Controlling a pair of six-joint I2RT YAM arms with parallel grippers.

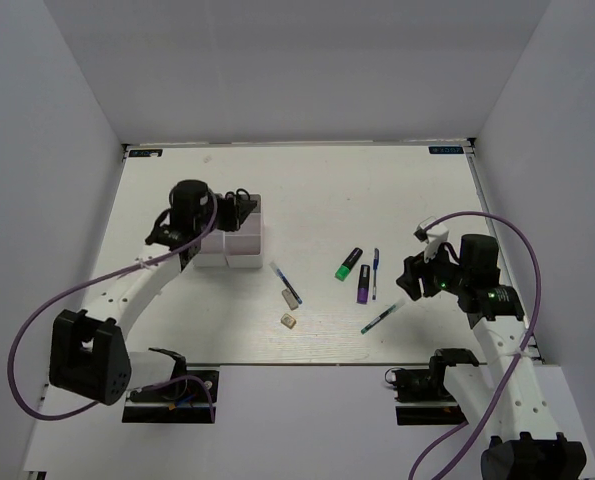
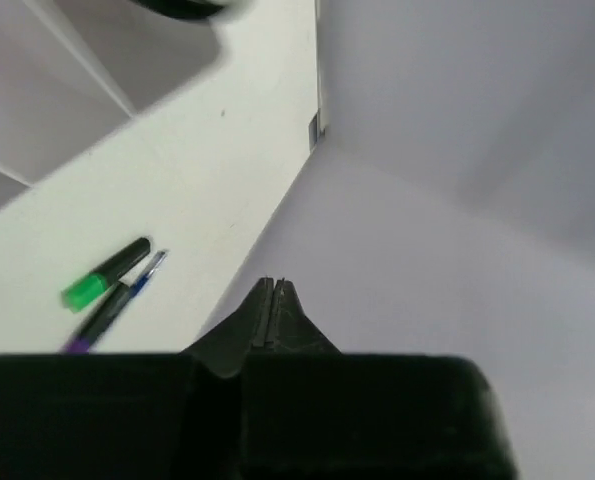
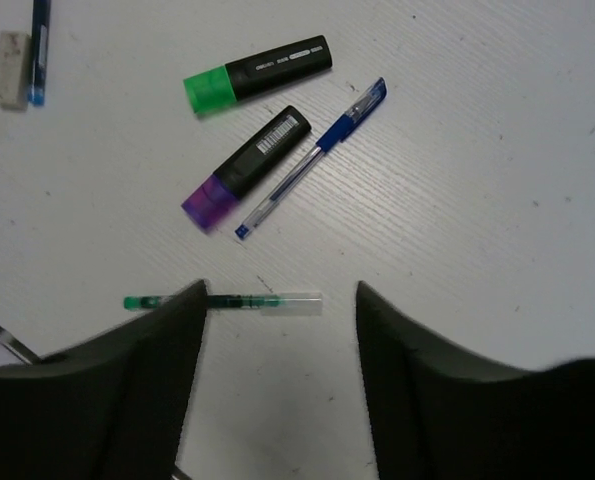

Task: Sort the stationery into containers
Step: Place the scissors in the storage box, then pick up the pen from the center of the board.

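Looking down from above, the top camera takes in both arms at once: the left gripper point(image 1: 226, 212) sits over the far end of the white organiser tray point(image 1: 243, 243), and the right gripper point(image 1: 409, 281) hangs near the loose stationery well to the right of it. Only the left wrist camera shows that the left fingers point(image 2: 264, 305) are pressed flat together with nothing between them, pointing toward a far corner of the table point(image 1: 327, 190). Only the right wrist camera shows the right fingers point(image 3: 192, 310) spread wide, the left one over the thin green pen point(image 3: 227, 301), which lies flat on the table, not pinched. Beyond it lie the purple highlighter point(image 3: 247, 168) and a blue pen point(image 3: 312, 160) side by side but not touching, and the green highlighter point(image 3: 257, 75) just past them. A second blue pen point(image 3: 39, 40) lies against a beige eraser point(image 3: 10, 68) at the upper left. The top view alone shows the whole of another eraser point(image 1: 289, 320) nearer the arms. The black-handled scissors point(image 1: 240, 198) show at the tray's far end beside the left gripper; which compartment they are in I cannot tell, and the nearer compartments look white and bare. The tabletop is white, boxed in by plain pale walls point(image 1: 297, 60).
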